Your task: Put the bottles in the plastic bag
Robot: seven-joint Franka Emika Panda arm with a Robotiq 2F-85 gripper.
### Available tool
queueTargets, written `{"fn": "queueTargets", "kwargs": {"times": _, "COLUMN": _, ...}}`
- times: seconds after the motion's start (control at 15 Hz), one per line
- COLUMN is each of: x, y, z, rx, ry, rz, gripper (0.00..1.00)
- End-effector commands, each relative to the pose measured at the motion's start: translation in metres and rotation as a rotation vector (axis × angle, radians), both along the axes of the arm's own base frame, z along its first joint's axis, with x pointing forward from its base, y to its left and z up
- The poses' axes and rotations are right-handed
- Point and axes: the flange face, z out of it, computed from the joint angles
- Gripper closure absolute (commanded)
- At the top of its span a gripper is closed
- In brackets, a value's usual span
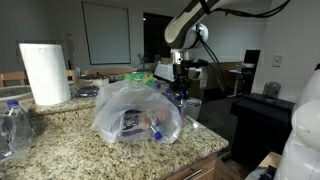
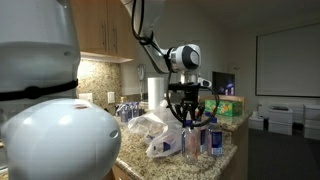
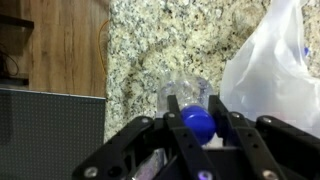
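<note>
The gripper (image 3: 196, 115) has its two fingers drawn in close on either side of a bottle (image 3: 185, 92). They pinch it at the blue cap (image 3: 198, 122), which fills the gap between the pads in the wrist view. The bottle's body is clear, and no label print on it can be made out from that view.

Just beside it lies the plastic bag (image 3: 275, 70), crinkled, whitish and half see-through, standing up in a loose heap on the granite counter (image 3: 150, 50). In an exterior view the bag (image 1: 130, 108) carries a blue printed mark low on its side (too small to read), with a spot of red near it.

The held bottle is near the counter's edge. Beyond that edge the wrist view shows wood floor (image 3: 60, 45), and a stretch of bare granite lies between the bottle and the edge.

More bottles (image 2: 215, 140) stand by the gripper near the counter's end in an exterior view, with labels whose writing cannot be read. Another group of clear bottles (image 1: 14, 125) sits well apart from the bag, below a white paper towel roll (image 1: 44, 73).
</note>
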Motion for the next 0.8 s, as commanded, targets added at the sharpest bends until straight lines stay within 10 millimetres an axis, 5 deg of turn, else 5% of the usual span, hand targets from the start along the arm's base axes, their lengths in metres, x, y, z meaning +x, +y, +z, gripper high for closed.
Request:
{"fn": "queueTargets", "kwargs": {"times": 0.0, "x": 0.000, "y": 0.001, "z": 0.004, "rx": -0.015, "ry": 0.009, "rz": 0.040, "gripper": 0.89}}
{"fn": "queueTargets", "kwargs": {"times": 0.47, "x": 0.014, "y": -0.004, "z": 0.052, "rx": -0.050, "ry": -0.035, "rz": 0.087, "gripper": 0.89}}
{"fn": "queueTargets", "kwargs": {"times": 0.73, "x": 0.001, "y": 0.017, "z": 0.081, "rx": -0.036, "ry": 0.052, "rz": 0.203, "gripper": 0.89}}
